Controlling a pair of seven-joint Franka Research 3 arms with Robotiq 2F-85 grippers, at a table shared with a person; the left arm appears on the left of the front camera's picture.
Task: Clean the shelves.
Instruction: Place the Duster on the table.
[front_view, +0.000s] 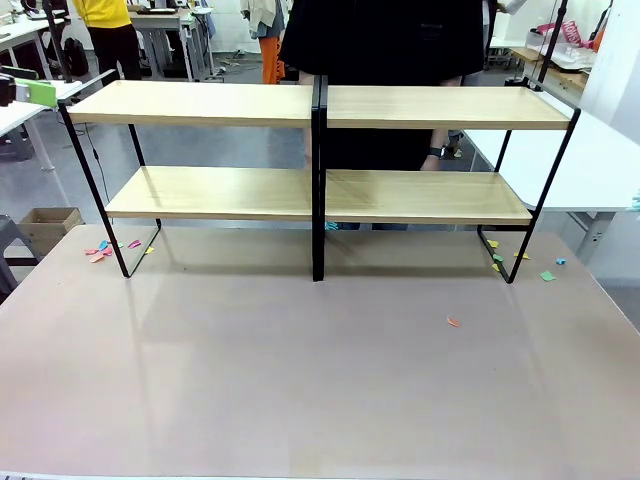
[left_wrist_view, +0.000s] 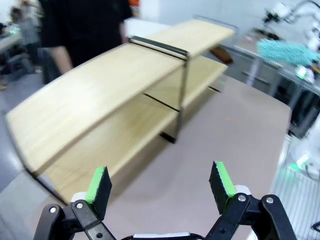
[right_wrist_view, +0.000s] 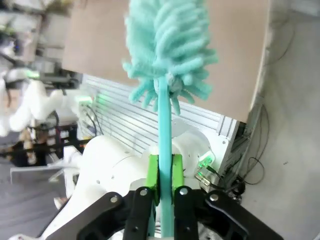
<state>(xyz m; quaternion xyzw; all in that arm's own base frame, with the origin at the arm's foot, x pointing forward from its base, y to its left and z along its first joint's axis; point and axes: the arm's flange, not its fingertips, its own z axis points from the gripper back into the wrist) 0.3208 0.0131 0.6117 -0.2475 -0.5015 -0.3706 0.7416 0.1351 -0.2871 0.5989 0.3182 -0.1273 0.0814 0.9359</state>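
The shelves (front_view: 320, 105) stand across the far half of the table: two side-by-side units of light wooden boards on a thin black frame, all boards bare. In the left wrist view the shelves (left_wrist_view: 100, 85) run off at an angle ahead of my left gripper (left_wrist_view: 160, 182), which is open with nothing between its green pads and hovers above the table near one end of them. My right gripper (right_wrist_view: 165, 175) is shut on the thin handle of a teal fluffy duster (right_wrist_view: 167, 45), whose head points away from the wrist. The duster's head (left_wrist_view: 287, 51) also appears far off beyond the table's edge.
Small coloured paper scraps lie on the brown table top (front_view: 300, 380): pink ones (front_view: 100, 250) by the left foot of the frame, green and blue ones (front_view: 548, 275) by the right foot, an orange one (front_view: 453, 322) in front. A person in black (front_view: 380, 40) stands behind the shelves.
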